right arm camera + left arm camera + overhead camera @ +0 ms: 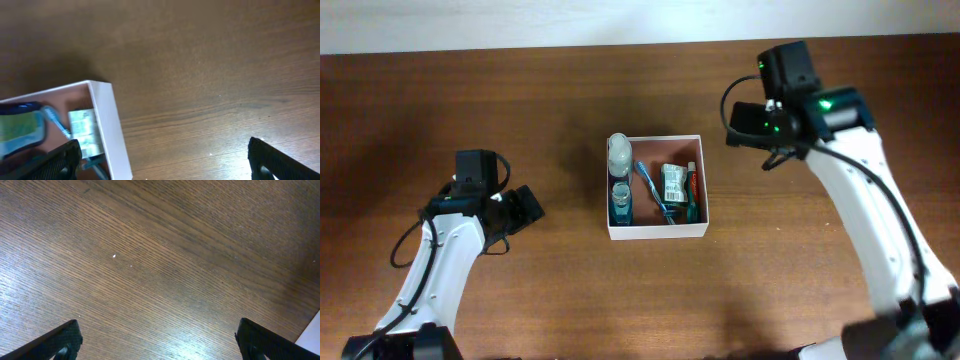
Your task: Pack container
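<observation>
The container (656, 231), a square shallow box with white walls and a reddish-brown inside, sits mid-table. In it lie a clear bottle with blue liquid (620, 178), a blue toothbrush (653, 188) and a green-and-white packet (674, 183). My left gripper (525, 208) is open and empty over bare wood, left of the container; its fingers (160, 340) show at the bottom of the left wrist view. My right gripper (745, 118) is open and empty, up and to the right of the container. In the right wrist view the container shows at the lower left.
The wooden table (440, 100) spreads all round the container. A white wall or edge runs along the back (520, 20). A pale corner (310, 330) shows at the right edge of the left wrist view.
</observation>
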### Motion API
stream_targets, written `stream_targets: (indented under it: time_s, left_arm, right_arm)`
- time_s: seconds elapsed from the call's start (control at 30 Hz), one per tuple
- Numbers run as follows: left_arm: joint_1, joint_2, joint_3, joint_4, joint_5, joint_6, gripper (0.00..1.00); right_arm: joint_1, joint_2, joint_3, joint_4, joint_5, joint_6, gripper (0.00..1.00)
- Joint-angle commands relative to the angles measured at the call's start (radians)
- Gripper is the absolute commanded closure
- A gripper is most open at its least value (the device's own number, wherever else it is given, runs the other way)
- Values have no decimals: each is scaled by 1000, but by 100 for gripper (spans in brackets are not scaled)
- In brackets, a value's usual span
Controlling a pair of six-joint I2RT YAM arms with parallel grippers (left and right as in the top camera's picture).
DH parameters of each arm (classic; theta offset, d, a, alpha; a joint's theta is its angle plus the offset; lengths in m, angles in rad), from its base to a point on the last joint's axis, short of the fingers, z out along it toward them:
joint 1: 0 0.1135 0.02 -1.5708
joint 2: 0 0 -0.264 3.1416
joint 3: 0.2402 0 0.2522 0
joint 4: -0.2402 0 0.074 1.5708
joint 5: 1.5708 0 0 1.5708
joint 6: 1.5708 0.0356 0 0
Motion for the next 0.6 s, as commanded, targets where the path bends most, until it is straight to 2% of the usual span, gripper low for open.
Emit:
stream_targets:
  time_s: [0.0,0.33,0.57]
  left_arm:
    - [3,8,2,0,-7,2,0]
    - [3,8,2,0,-7,2,0]
    - [3,8,2,0,-7,2,0]
  right_arm:
    - [-3,-129,8,0,-2,5,2]
    - [-3,-462,-13,28,68,4,2]
    - [-3,-813,-248,32,61,6,2]
